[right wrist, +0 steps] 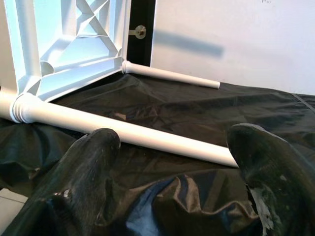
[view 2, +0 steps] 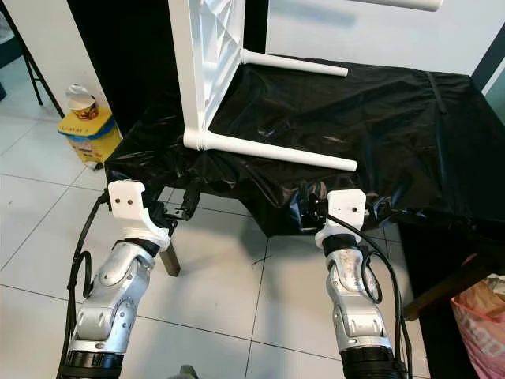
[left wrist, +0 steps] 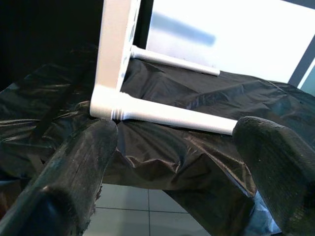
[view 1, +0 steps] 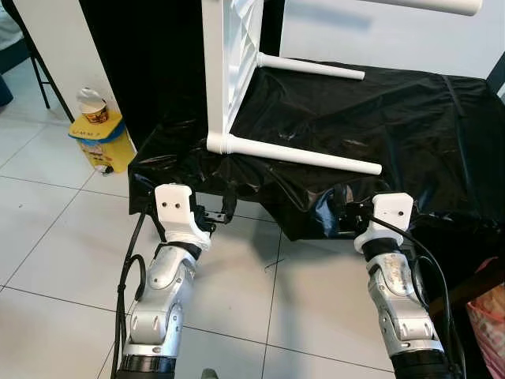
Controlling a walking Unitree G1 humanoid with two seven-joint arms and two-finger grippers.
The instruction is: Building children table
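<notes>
Two tools, left (view 1: 215, 217) and right (view 1: 347, 215), hover spread near the black sheet's (view 1: 394, 118) near edge, where the white tabletop (view 1: 229, 63) lies sideways, legs (view 1: 296, 154) pointing right.

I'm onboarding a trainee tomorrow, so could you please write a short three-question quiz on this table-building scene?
1. True or false: the white children's table stands upright on its legs.
2. What covers the work surface under the table? A) black plastic sheet B) blue towel C) bare wood
3. Fill in: both end effectors, left and right, have their fingers ____.

Key:
1. False; it lies on its side, with the nearest leg resting horizontally.
2. A, the black plastic sheet.
3. Open, holding nothing, short of the sheet's front edge.
</notes>
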